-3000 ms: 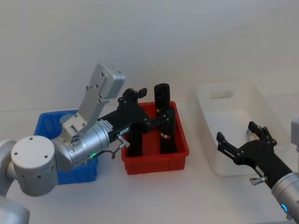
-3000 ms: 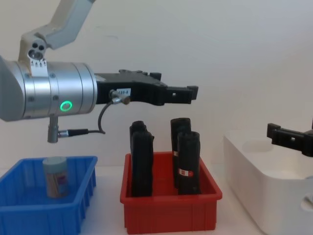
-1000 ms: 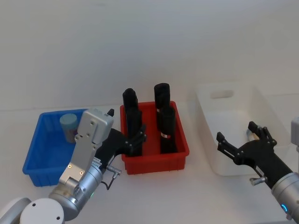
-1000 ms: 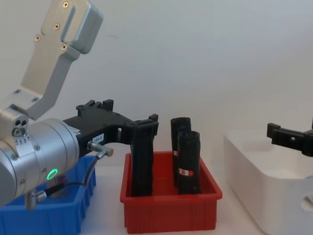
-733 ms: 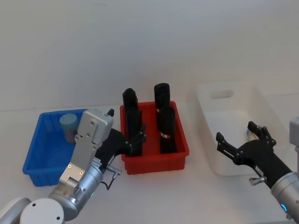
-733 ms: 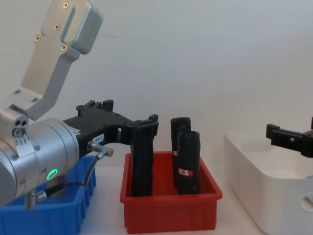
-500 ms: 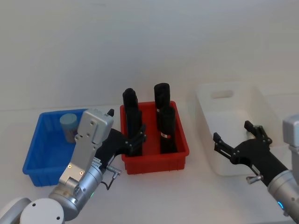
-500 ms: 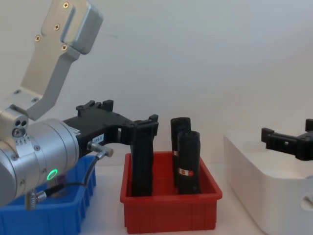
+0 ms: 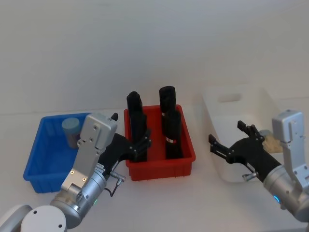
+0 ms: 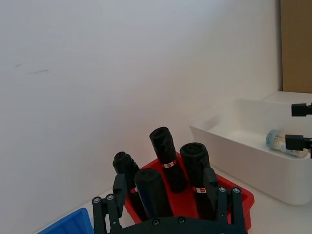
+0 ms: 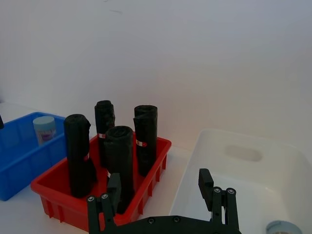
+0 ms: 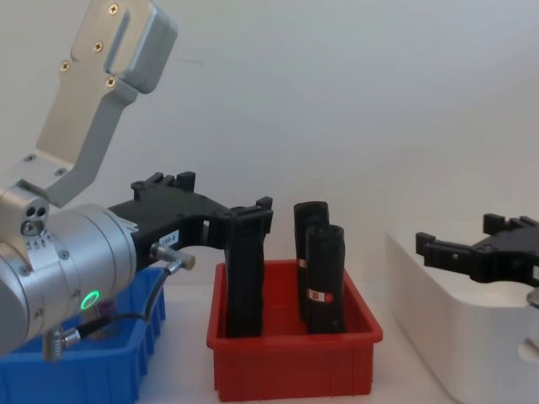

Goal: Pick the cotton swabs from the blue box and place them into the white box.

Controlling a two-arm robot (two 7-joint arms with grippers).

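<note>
Well, we see the right gripper (image 9: 226, 133) held out level over the near left wall of the white box (image 9: 231, 100). Its fingers are spread wide and empty, with the tips pointing toward the red bin (image 9: 159, 167). Behind those fingers, close by the wrist, a jar of cotton swabs (image 9: 272, 141) lies on its side on the box floor.

The left gripper (image 10: 165, 195) sits low and level at the red bin's near left corner, and its silver link (image 12: 101, 93) angles up behind it. Its fingers are also wide apart and grip nothing. The second jar (image 9: 71, 129) stands upright in the blue box (image 9: 36, 155), off to that gripper's left and well apart from its fingers.

Just ahead of the left fingertips stand the black cylinders (image 9: 172, 128), which carry red-and-white bands (the print is too small to read). A white sticker (image 12: 168, 238) on the left gripper's body is likewise unreadable.
</note>
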